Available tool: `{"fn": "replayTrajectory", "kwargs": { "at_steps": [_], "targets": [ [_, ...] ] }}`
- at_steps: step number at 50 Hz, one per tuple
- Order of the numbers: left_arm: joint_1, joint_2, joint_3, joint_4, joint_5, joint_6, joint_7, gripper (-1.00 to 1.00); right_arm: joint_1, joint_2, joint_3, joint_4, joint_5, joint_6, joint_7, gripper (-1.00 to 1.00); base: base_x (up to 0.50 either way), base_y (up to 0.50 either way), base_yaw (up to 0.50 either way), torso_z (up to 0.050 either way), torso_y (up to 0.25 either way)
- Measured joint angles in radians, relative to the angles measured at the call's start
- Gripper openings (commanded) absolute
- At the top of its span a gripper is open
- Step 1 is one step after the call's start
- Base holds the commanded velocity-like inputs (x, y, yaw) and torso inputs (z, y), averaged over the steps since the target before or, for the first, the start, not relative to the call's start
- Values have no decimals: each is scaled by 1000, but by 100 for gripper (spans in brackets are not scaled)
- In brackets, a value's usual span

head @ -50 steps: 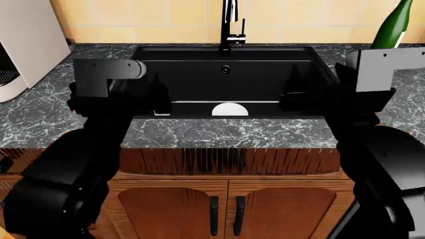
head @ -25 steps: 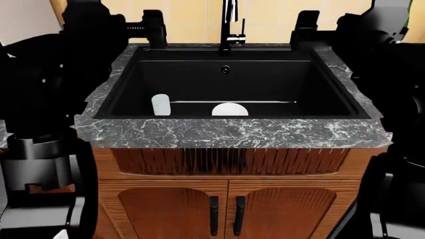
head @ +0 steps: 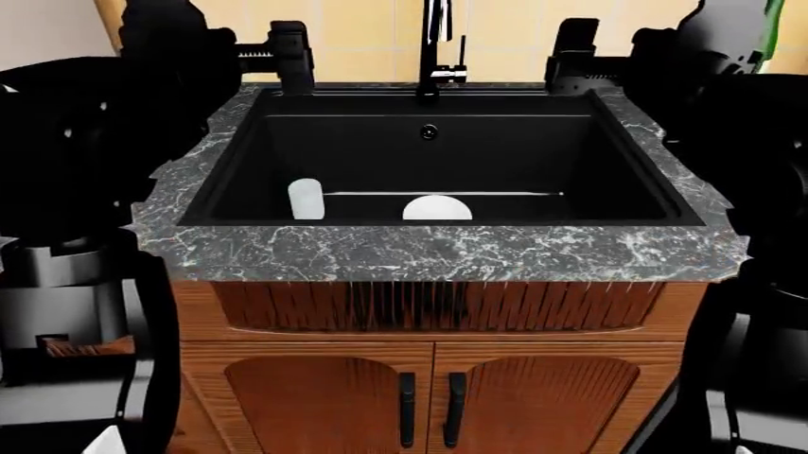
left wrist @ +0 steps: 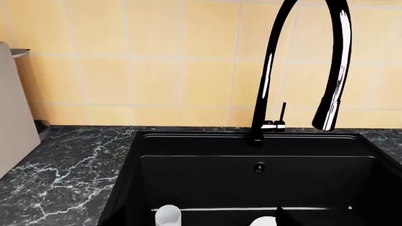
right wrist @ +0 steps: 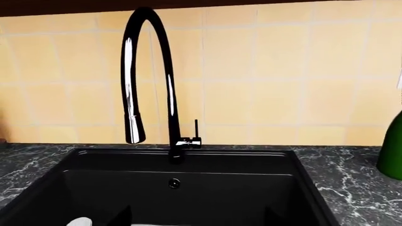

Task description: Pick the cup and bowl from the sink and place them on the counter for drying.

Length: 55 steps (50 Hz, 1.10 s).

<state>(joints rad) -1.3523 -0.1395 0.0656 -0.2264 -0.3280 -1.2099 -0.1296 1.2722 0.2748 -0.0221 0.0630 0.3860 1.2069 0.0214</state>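
Both arms hanging high either side of the sink (head: 631, 151), nothing grasped. Cup (head: 306, 199) and bowl (head: 437, 208) waiting inside near the front wall, well apart. Whether either end effector is open or closed: impossible to tell.

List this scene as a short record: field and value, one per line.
cup: upright in the sink, near its front left
bowl: in the sink, right of the cup, apart from it
sink: black basin, faucet at the back
counter: dark marble, no dishes on it yet
left gripper: raised above the sink's back left corner, empty
right gripper: raised above the back right corner, empty
bottle: green, on the counter
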Motion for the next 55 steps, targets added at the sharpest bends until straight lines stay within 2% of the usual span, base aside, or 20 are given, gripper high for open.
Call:
{"fn": "replayTrajectory", "kwargs": {
  "at_steps": [19,55],
  "targets": [
    [-14,-23,19,-100,10,66,13,100,-5,32,-30,67,-6,-50,-33,100,63,-3,0,0,0],
    [10,-31,0,-77,-15,51,-17,100,-27,45,-21,78,20,-89,-58,100,376,-121,0,0,0]
  ]
}}
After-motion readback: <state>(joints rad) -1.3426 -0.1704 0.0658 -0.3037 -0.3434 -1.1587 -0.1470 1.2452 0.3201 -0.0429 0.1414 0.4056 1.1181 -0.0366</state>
